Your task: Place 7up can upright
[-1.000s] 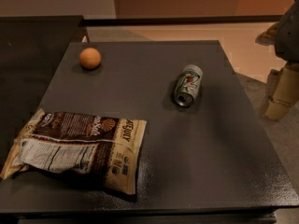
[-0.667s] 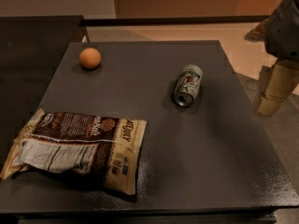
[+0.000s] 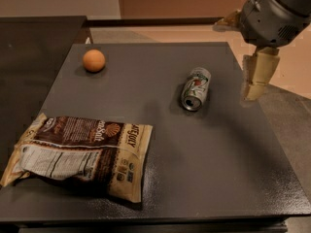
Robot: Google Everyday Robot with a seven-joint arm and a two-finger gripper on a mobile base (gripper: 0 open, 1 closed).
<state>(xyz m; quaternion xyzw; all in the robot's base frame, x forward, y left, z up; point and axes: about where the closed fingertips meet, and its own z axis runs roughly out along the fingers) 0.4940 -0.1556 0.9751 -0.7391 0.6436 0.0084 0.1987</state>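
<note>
while the 7up can (image 3: 196, 89) lies on its side on the dark grey table (image 3: 218, 178), its shiny top with the pull tab turned toward the near edge and its greenish label with the red spot facing up, the gripper (image 3: 256, 81) hangs to the right of the can as the camera sees it, about level with the can's far end and out over the table's right edge. can and gripper are clearly apart, with a strip of bare tabletop between them, and nothing touches the can. the gripper's grey housing sits above and farther right of the can, with a tan part pointing down from it. whether the gripper is spread or closed cannot be told from this angle, and nothing shows in its grasp. well to the left of the can and a little farther back rests an orange ball (image 3: 94, 60). nearer the camera and to the left of the can, a brown and cream snack bag (image 3: 82, 152) lies flat, well apart from the can.
</note>
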